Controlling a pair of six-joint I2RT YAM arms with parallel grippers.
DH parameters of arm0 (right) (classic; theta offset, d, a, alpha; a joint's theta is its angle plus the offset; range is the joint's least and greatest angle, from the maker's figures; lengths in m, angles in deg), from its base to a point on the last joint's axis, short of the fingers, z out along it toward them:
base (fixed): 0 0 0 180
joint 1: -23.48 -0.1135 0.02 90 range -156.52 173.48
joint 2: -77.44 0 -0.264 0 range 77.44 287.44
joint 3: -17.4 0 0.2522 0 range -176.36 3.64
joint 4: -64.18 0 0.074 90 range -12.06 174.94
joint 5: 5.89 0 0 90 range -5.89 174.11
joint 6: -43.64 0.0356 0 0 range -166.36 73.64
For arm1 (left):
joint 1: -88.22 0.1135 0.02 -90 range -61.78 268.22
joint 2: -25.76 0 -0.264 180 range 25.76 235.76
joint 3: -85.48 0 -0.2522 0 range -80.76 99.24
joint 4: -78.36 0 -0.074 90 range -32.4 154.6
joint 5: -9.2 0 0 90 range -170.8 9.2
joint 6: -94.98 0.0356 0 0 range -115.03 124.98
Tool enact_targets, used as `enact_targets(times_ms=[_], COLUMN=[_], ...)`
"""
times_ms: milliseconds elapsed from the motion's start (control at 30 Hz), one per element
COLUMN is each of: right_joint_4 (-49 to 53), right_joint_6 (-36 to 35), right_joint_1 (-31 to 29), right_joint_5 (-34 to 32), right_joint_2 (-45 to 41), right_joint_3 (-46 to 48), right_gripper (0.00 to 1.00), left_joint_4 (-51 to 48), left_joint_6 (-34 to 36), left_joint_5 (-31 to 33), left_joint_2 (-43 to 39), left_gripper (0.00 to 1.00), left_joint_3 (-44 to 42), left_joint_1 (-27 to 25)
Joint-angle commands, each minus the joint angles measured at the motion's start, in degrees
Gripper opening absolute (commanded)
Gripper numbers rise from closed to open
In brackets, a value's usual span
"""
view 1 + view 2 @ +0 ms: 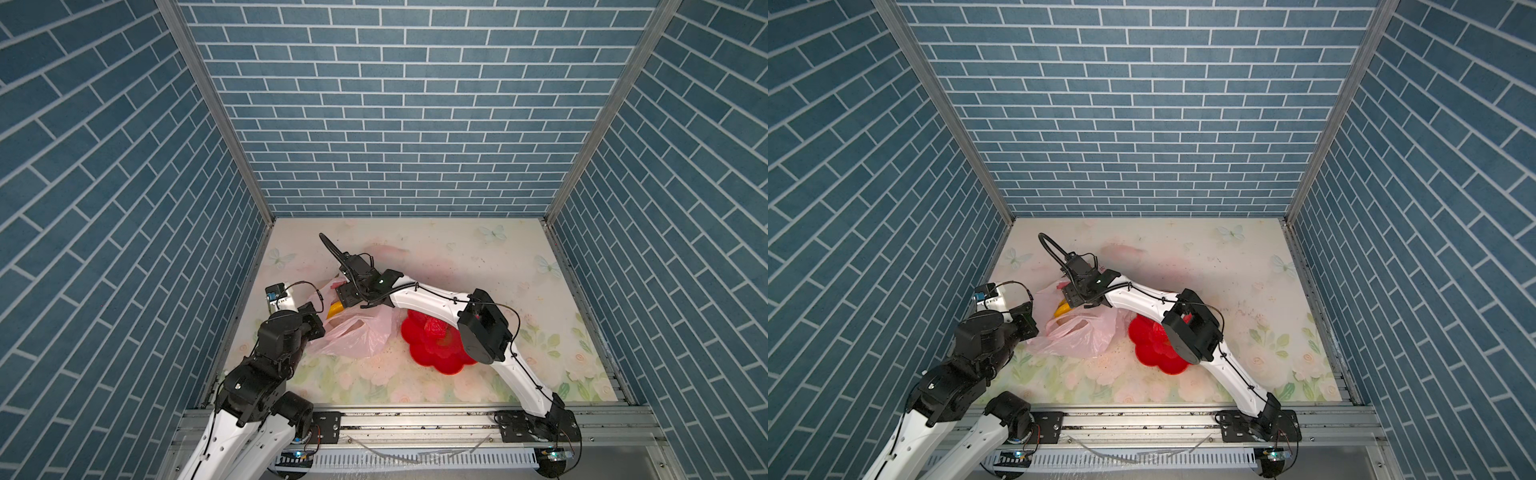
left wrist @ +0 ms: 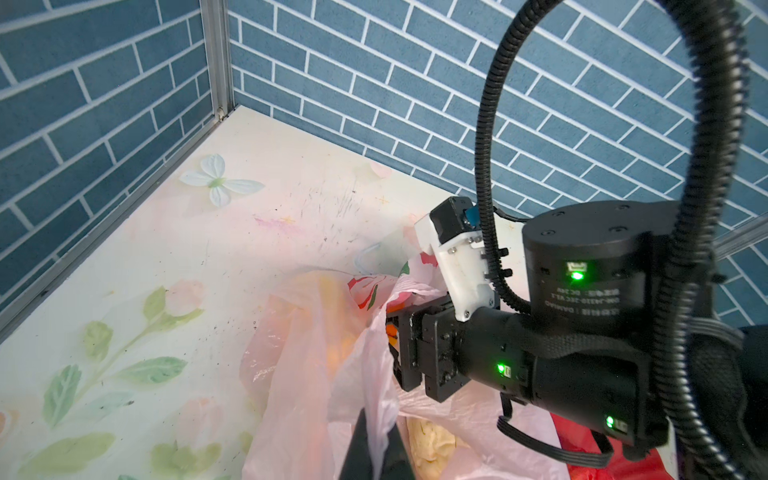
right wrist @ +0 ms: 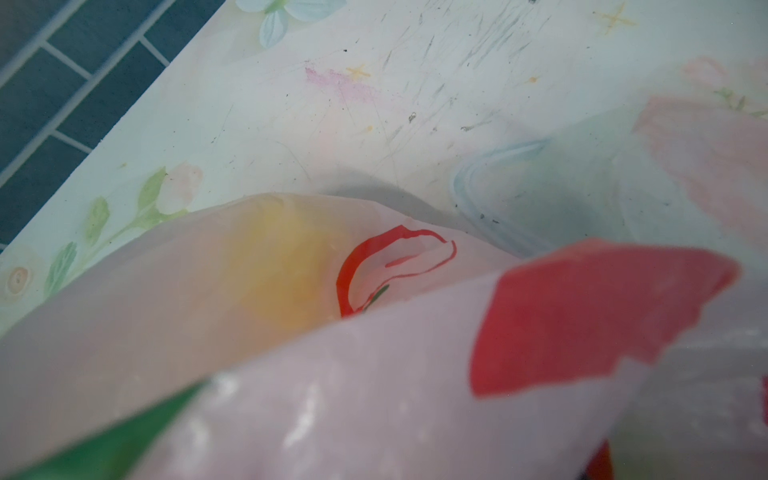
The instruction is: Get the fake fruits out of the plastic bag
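L end effector [image 2: 376, 438] clamped on plastic bag [image 1: 353, 336] rim. Bag on table [image 1: 478, 257], just beside red dish [image 1: 432, 359]. R end effector [image 2: 392, 338] in bag mouth by banana [image 1: 336, 310]; tips hidden, open/closed can't tell. Hold rim taut, pinch fruit only, avoid film.

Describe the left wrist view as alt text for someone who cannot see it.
The right gripper reaches into the mouth of a crinkly pink plastic bag on a flower-printed table, fingertips hidden by the film. Close to the camera, the left gripper pinches the bag's rim; a cream bumpy fruit shows inside. Blue brick walls stand behind.
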Motion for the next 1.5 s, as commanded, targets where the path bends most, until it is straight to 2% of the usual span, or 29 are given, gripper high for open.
enact_targets(times_ms=[0,100,333,500,600,767,1100,1300,1467], right_joint_4=[-1.78,0.26,0.62,2.78,3.16,4.67,8.28,10.26,13.68], right_joint_6=[-0.21,0.39,0.95,0.13,0.26,0.00,-1.06,-1.03,-1.28], right_joint_1=[0.61,0.69,0.00,-1.41,-1.91,-2.04,-1.76,-2.44,-4.26], right_joint_5=[1.04,1.68,2.40,2.99,3.57,4.44,6.45,8.12,5.80], right_joint_2=[2.12,1.97,-5.00,-7.50,-7.27,-4.54,2.32,-1.39,-7.33], right_joint_3=[-4.25,-5.17,2.57,4.13,3.52,-0.24,-10.80,-8.25,-4.36], right_gripper=[0.73,0.72,0.67,0.63,0.60,0.48,0.45,0.41,0.42], left_joint_4=[1.12,1.12,3.26,4.20,4.22,3.37,2.53,3.64,4.87], left_joint_6=[1.20,1.33,2.34,3.33,3.33,3.30,5.67,5.94,6.77], left_joint_5=[-1.66,-1.79,-0.72,-0.64,-0.97,-0.88,-2.00,-2.29,-3.06], left_joint_2=[-0.05,0.45,0.76,1.29,1.16,-0.08,0.06,0.81,1.64], left_gripper=[0.07,0.07,0.07,0.07,0.07,0.07,0.07,0.07,0.07], left_joint_3=[-0.93,-0.92,-0.53,0.35,0.40,0.35,4.10,4.20,4.95], left_joint_1=[0.23,0.23,0.31,0.27,0.23,0.25,0.24,0.29,0.27])
